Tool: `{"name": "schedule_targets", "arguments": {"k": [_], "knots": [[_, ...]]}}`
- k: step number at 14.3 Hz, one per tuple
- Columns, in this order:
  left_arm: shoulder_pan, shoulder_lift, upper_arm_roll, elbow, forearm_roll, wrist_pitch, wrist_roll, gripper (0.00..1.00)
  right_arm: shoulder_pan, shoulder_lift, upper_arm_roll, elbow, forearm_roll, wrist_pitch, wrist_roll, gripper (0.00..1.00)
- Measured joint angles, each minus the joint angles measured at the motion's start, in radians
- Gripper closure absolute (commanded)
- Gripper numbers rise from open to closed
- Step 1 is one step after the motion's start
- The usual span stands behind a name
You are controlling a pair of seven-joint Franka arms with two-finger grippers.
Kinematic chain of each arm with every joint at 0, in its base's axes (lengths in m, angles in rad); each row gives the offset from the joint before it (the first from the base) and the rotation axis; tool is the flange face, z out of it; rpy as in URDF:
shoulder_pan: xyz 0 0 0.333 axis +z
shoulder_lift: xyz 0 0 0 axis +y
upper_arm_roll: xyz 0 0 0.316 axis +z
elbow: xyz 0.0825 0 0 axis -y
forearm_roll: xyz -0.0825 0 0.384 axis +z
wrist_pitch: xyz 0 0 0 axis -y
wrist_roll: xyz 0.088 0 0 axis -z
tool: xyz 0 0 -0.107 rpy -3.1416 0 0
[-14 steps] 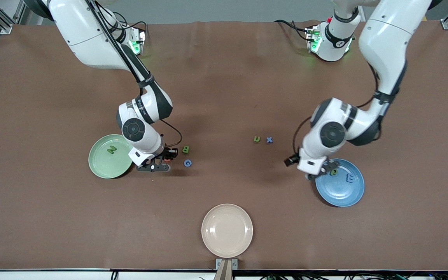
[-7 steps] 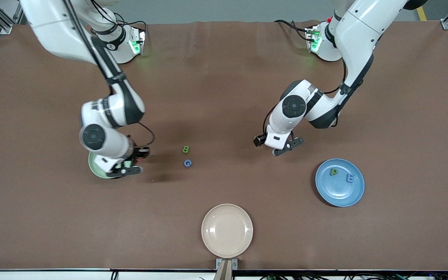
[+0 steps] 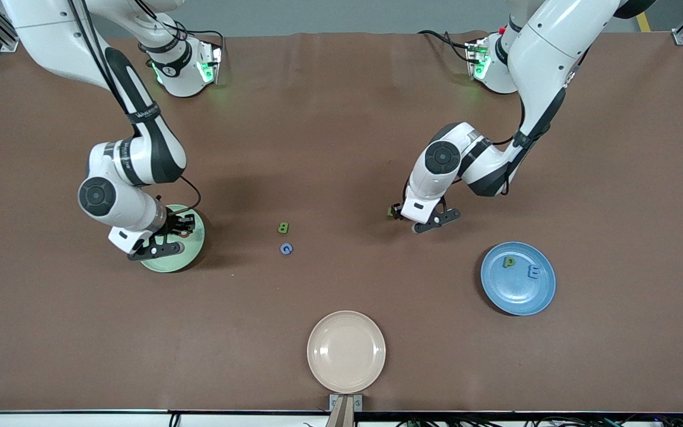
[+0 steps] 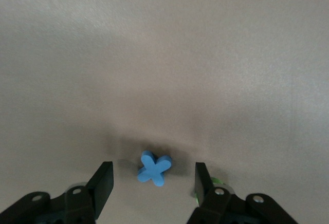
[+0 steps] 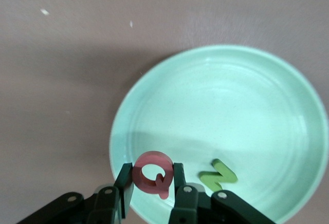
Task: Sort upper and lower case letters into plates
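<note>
My right gripper [image 3: 169, 237] is shut on the pinkish-red Q [image 5: 152, 175] and holds it just over the rim of the mint green plate [image 3: 193, 246], which also shows in the right wrist view [image 5: 231, 111]. The green N [image 5: 218, 175] lies in that plate. My left gripper [image 4: 153, 183] is open and low over the table, its fingers on either side of the blue x [image 4: 154, 168]. The green n [image 3: 390, 211] peeks out beside the left gripper [image 3: 420, 218]. The blue plate [image 3: 519, 296] holds the green p [image 3: 508, 261] and the blue m [image 3: 533, 272]. The green B [image 3: 283, 228] and the blue G [image 3: 286, 248] lie mid-table.
A beige plate [image 3: 346, 351] sits near the table's front edge, nearer to the front camera than the B and G. Brown table mat lies between the plates.
My right gripper carried the pinkish-red letter from beside the B and G to over the mint plate. My left gripper moved from the blue plate to the x and dropped lower around it.
</note>
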Motion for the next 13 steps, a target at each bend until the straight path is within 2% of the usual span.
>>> {"name": "schedule_targets", "arguments": {"k": [1, 3, 4, 5, 6, 7, 9, 13], "knots": [[-0.001, 0.008, 0.000, 0.000, 0.001, 0.005, 0.000, 0.43, -0.002, 0.001, 0.000, -0.037, 0.000, 0.054, -0.002, 1.00], [0.000, 0.017, 0.000, 0.000, 0.003, 0.012, 0.000, 0.45, -0.007, 0.001, 0.000, -0.067, -0.001, 0.092, -0.008, 0.99], [0.001, 0.017, 0.000, 0.000, 0.003, 0.013, 0.000, 0.50, -0.010, 0.001, 0.000, -0.067, -0.001, 0.094, -0.010, 0.89], [0.002, 0.016, 0.000, 0.000, 0.003, 0.013, 0.000, 0.60, -0.014, 0.001, 0.000, -0.067, -0.001, 0.093, -0.012, 0.54], [0.001, 0.016, 0.000, 0.000, 0.003, 0.012, 0.000, 0.74, -0.016, 0.001, 0.000, -0.067, -0.001, 0.093, -0.015, 0.01], [0.001, 0.015, 0.000, 0.001, 0.003, 0.012, 0.000, 0.87, -0.018, 0.001, 0.000, -0.067, -0.001, 0.093, -0.016, 0.00], [0.002, 0.011, 0.000, 0.002, 0.003, 0.007, 0.000, 0.99, -0.018, 0.001, 0.000, -0.067, -0.001, 0.093, -0.017, 0.00], [0.006, 0.010, 0.003, 0.014, 0.003, 0.016, 0.000, 1.00, -0.017, 0.000, 0.007, -0.041, 0.001, 0.060, 0.005, 0.00]]}}
